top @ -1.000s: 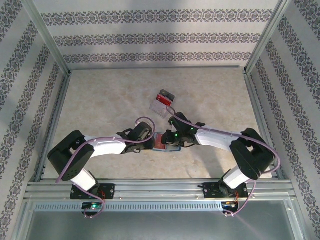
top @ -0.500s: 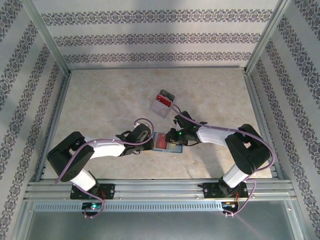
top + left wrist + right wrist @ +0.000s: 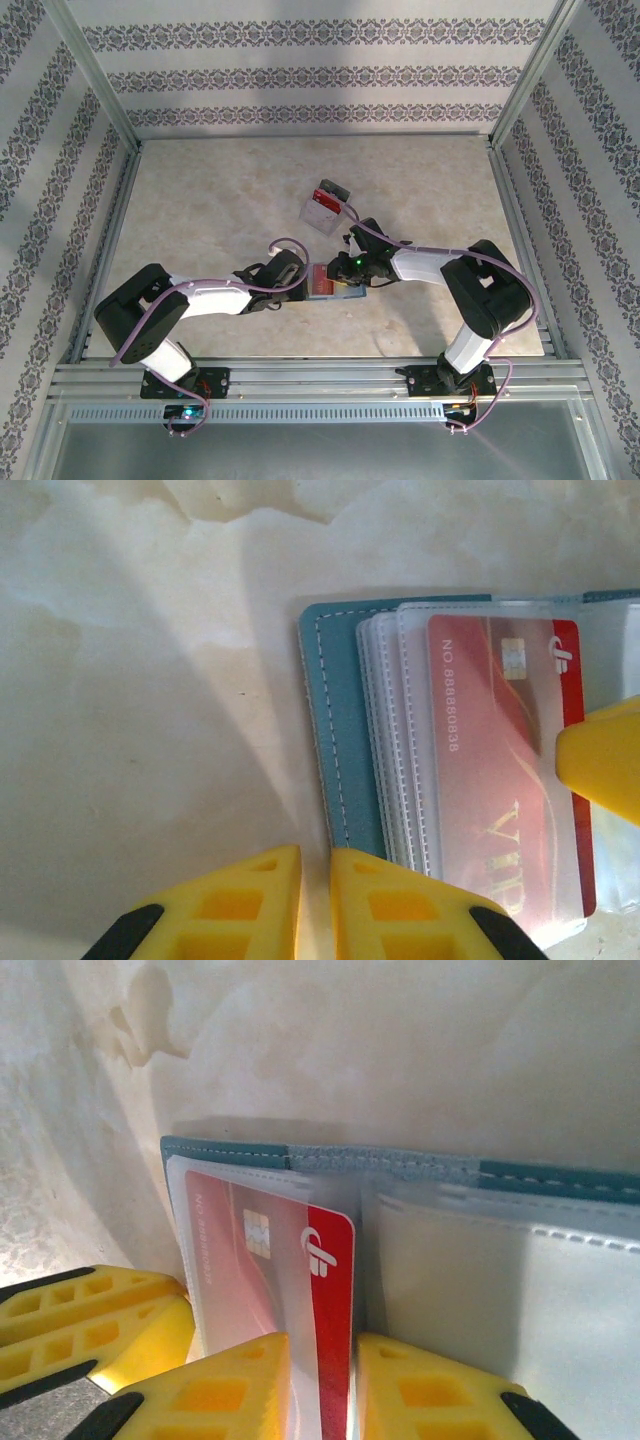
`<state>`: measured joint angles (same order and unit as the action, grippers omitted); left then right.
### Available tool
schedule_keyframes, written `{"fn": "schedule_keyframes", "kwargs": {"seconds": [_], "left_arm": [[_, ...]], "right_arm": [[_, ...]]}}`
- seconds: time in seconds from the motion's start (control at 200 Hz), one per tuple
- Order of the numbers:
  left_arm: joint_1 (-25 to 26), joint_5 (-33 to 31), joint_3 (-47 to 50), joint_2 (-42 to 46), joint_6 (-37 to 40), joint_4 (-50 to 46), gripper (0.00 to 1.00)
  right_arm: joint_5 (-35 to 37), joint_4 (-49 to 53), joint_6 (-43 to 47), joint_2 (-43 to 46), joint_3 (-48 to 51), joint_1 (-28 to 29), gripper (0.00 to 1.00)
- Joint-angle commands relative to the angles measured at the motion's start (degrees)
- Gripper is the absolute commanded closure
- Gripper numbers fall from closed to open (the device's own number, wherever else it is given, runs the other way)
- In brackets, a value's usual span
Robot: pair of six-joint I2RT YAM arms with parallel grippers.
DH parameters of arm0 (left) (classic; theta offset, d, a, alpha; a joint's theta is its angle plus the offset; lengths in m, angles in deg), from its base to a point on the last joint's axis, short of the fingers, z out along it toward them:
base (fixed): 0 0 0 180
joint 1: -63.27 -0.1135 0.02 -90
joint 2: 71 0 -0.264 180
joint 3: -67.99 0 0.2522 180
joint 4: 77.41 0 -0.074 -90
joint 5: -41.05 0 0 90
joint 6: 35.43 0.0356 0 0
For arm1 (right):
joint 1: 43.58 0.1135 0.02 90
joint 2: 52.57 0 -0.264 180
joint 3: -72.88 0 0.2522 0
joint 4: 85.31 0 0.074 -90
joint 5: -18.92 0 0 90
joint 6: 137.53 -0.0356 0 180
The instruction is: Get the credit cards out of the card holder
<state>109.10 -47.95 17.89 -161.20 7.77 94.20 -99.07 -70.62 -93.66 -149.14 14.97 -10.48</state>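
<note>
On worktop, card holder lying open between both tools. Right tool nearer, narrowly parted astride red card's end, hold unclear. Left tool almost closed, apparently empty, beside teal cover's edge.

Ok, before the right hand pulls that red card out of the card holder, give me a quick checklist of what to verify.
1. card holder lying open on the table: ok.
2. red card poking out of its clear sleeve at one end: ok.
3. right hand straddling that red end: ok.
4. right hand actually gripping the card: cannot tell.
5. left hand pinning the card holder's edge: cannot tell.
6. clear box apart from the card holder: ok.
</note>
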Motion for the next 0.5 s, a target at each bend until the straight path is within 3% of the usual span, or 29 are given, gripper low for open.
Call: {"fn": "schedule_keyframes", "kwargs": {"seconds": [0.0,0.235,0.495], "left_arm": [[2.7,1.6,-0.2,0.1,-1.2,-4.5,0.84],[2.7,-3.4,-3.8,4.3,2.0,-7.6,0.83],[2.3,-2.0,-6.0,1.2,2.6,-7.5,0.83]], "right_arm": [[-2.0,-1.0,0.4,0.3,-1.0,-0.1,0.76],[-2.1,-0.2,1.1,1.7,-1.2,-0.3,0.76],[-1.3,1.4,1.7,2.4,-1.4,-0.2,0.76]]}}
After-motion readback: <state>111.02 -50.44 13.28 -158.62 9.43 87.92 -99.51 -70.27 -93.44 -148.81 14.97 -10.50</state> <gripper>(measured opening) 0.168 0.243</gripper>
